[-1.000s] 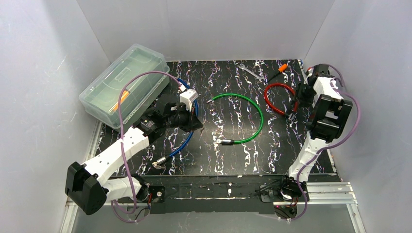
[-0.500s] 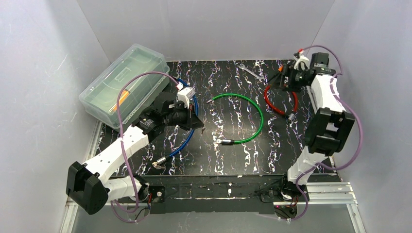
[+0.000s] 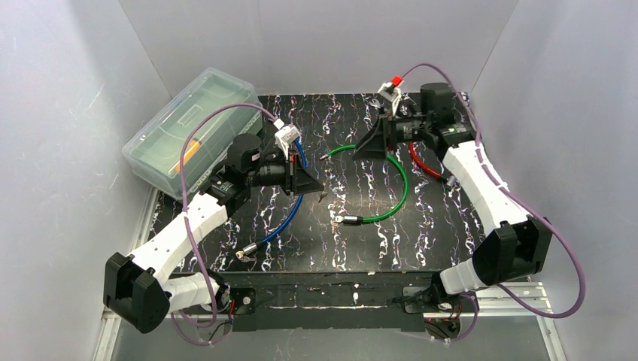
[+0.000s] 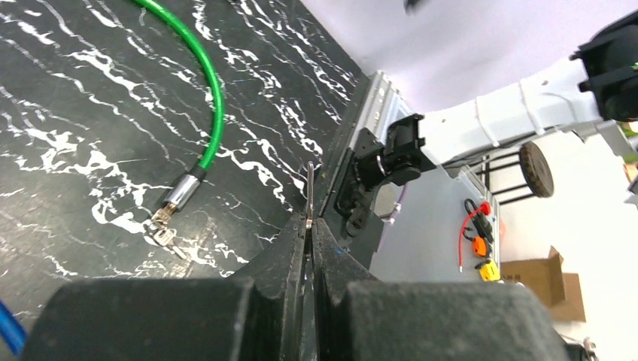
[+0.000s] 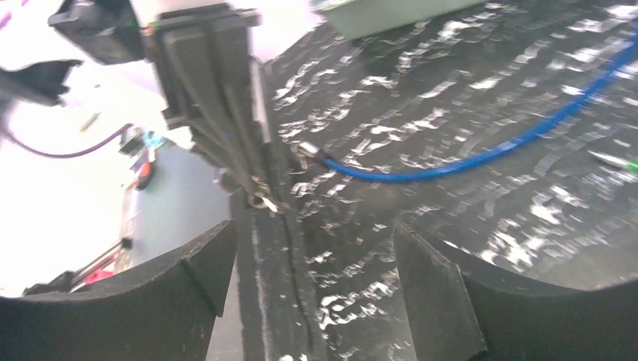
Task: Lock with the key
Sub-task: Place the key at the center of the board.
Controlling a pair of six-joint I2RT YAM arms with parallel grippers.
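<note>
While right arm swings: from far right edge over to upper centre, right gripper (image 3: 374, 145) jaws released, empty, above green cable lock (image 3: 391, 197) top arc.
Left gripper (image 3: 314, 186): clenched on key (image 4: 309, 194), centre-left.
Meaning: both converging on green lock; lock end (image 3: 340, 219) mid-bench.
Room: bench (image 3: 451, 241) lower right bare; plastic box (image 3: 192, 129) upper left, red cable (image 3: 421, 162) right.

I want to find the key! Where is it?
The key sticks out from the shut left gripper, left of the green cable in the top view.
</note>
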